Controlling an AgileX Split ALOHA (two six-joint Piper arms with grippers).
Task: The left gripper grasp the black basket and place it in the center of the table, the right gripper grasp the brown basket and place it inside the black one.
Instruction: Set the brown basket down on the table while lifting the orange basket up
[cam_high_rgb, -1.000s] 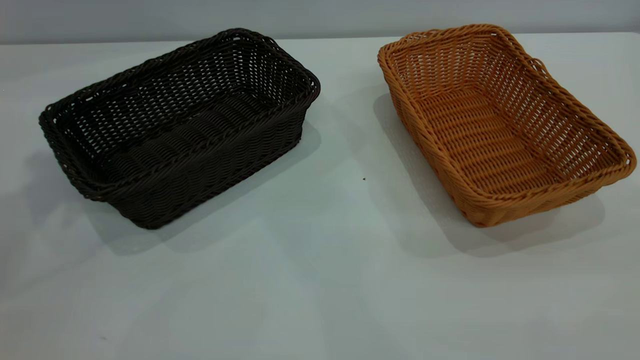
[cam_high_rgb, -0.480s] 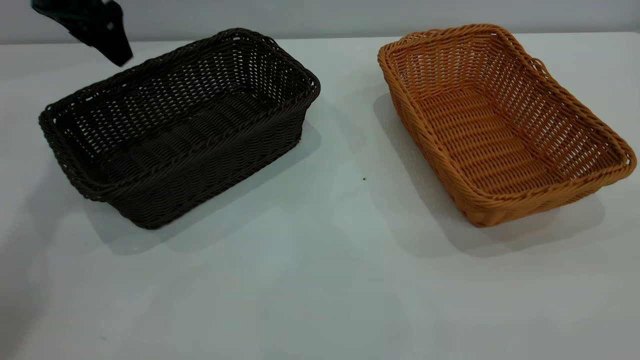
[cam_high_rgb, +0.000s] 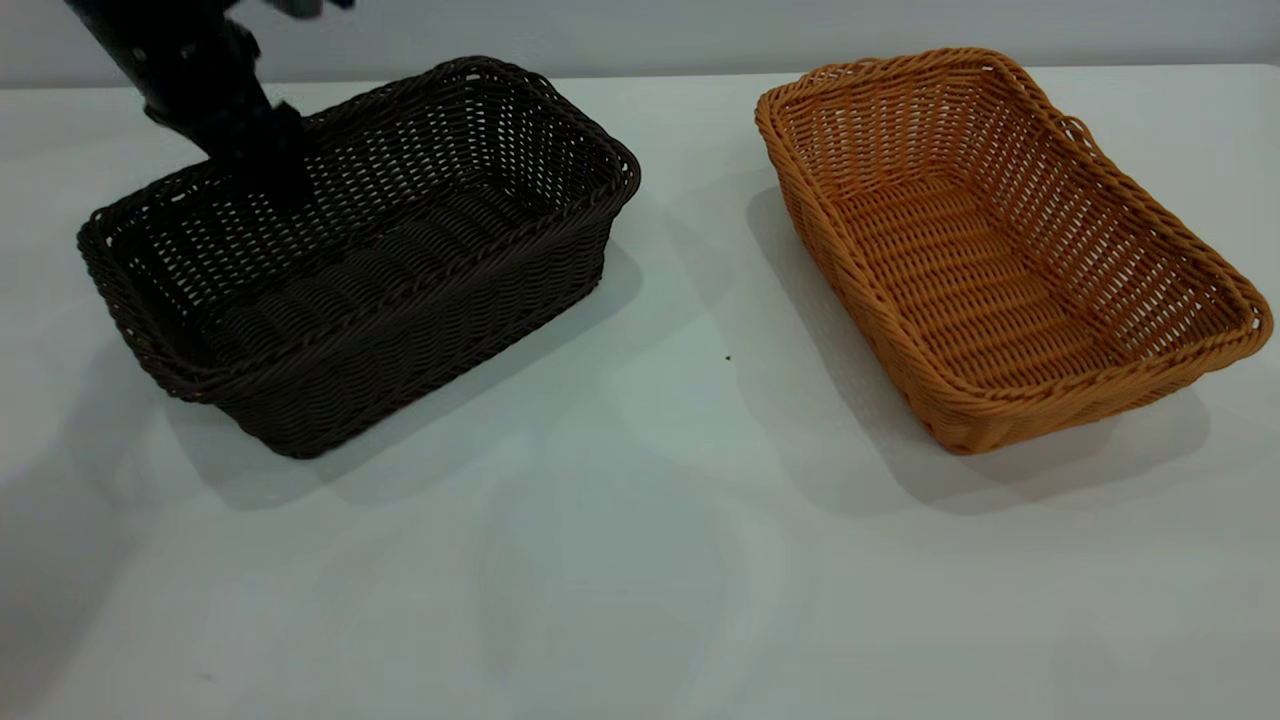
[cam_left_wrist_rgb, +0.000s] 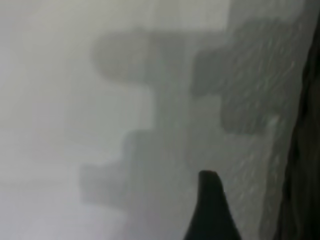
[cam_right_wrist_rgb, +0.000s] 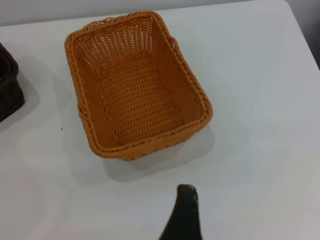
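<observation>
The black basket (cam_high_rgb: 380, 250) stands on the left of the white table (cam_high_rgb: 640, 560). My left gripper (cam_high_rgb: 255, 150) has come down from the back left and is at the basket's far long rim, near its left end. In the left wrist view the basket's dark wall (cam_left_wrist_rgb: 305, 165) is close alongside, over bare table. The brown basket (cam_high_rgb: 990, 260) stands on the right, empty, its small loop on the far side. The right wrist view shows it (cam_right_wrist_rgb: 137, 90) from above and some way off. My right gripper (cam_right_wrist_rgb: 186, 210) hangs over bare table short of it and is out of the exterior view.
A gap of bare table separates the two baskets, with a tiny dark speck (cam_high_rgb: 728, 358) in it. The table's front half holds nothing. A corner of the black basket (cam_right_wrist_rgb: 7, 85) shows in the right wrist view. The table's back edge meets a grey wall.
The left arm has come into the exterior view from the top left and dropped to the black basket's far rim. Neither basket has moved.
</observation>
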